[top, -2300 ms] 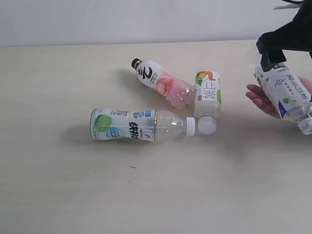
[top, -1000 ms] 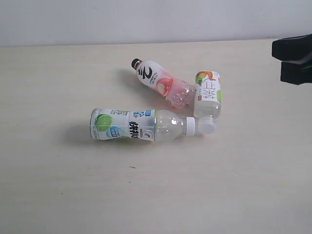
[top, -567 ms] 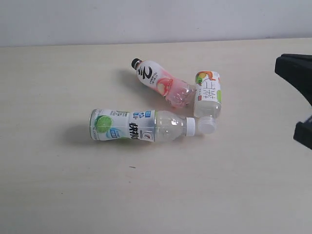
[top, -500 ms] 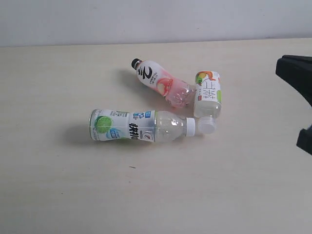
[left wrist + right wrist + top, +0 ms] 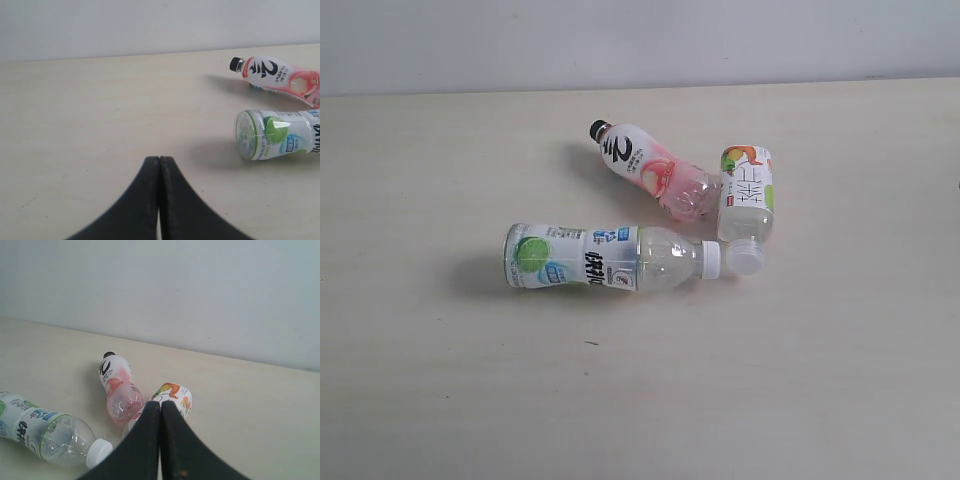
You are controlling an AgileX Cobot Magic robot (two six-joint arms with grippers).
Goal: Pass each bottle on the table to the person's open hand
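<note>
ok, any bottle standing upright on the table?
No: in the exterior view the pink bottle, the orange-green bottle and the lime bottle all lie on their sides on the table.

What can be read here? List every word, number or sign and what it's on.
"2": large black numeral on the pink bottle.
Lime-green bottle: black characters and small blue tags, too blurred to read.
Orange-green bottle: dark characters, too blurred to read.

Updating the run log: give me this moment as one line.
table: pink bottle, orange bottle, lime bottle, all lying | left gripper: shut, empty | right gripper: shut, empty
</note>
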